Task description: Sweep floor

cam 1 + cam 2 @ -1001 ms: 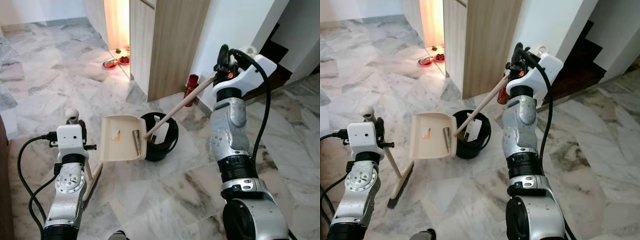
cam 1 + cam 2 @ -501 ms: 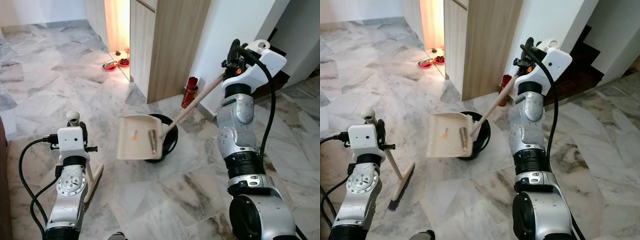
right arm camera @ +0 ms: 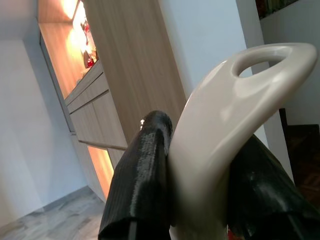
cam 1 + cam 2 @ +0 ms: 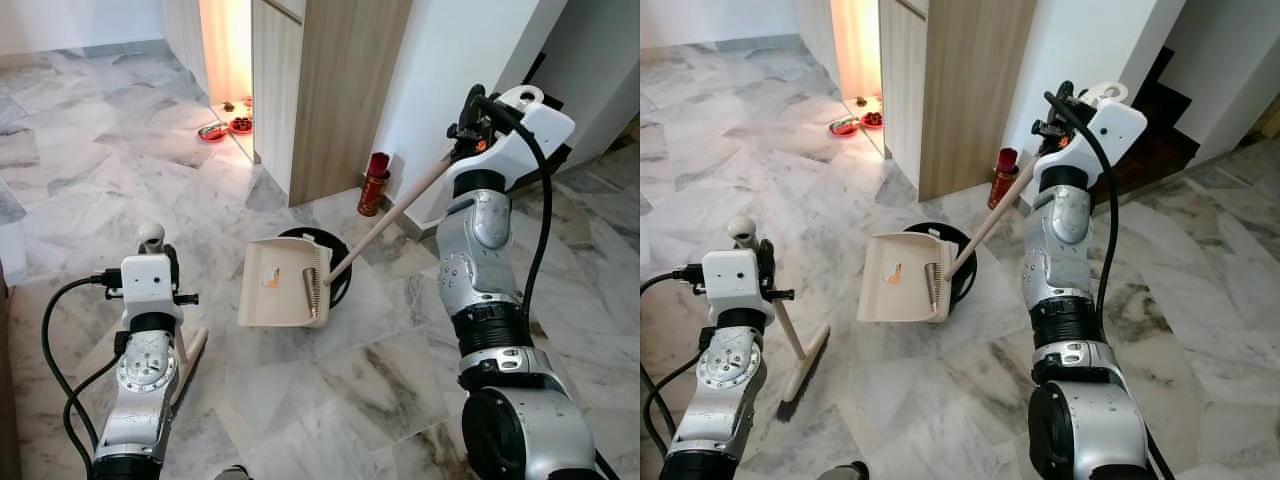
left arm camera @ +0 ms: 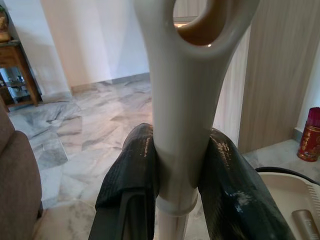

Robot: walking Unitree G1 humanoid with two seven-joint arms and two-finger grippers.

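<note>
My right gripper (image 4: 467, 112) is raised high and shut on the looped grip of a cream long-handled dustpan (image 4: 285, 295). Its pan hangs tilted over the near left side of a black round bin (image 4: 341, 272), hiding part of it. A small orange mark shows on the pan. In the right wrist view the black fingers (image 3: 142, 170) clamp the dustpan grip (image 3: 220, 130). My left gripper (image 5: 180, 170) is shut on the top of a cream broom handle (image 5: 180, 100). The broom head (image 4: 805, 360) rests on the marble floor at my left.
A red canister (image 4: 375, 184) stands against the white wall behind the bin. Beside it is a wooden cabinet (image 4: 330, 90), with red bowls (image 4: 213, 131) on the floor in the lit gap to its left. A dark opening (image 4: 1145, 140) lies at the far right.
The right arm has swung the dustpan to the right, from beside the bin to over it. The left arm and broom have stayed put. The camera has shifted a little.
</note>
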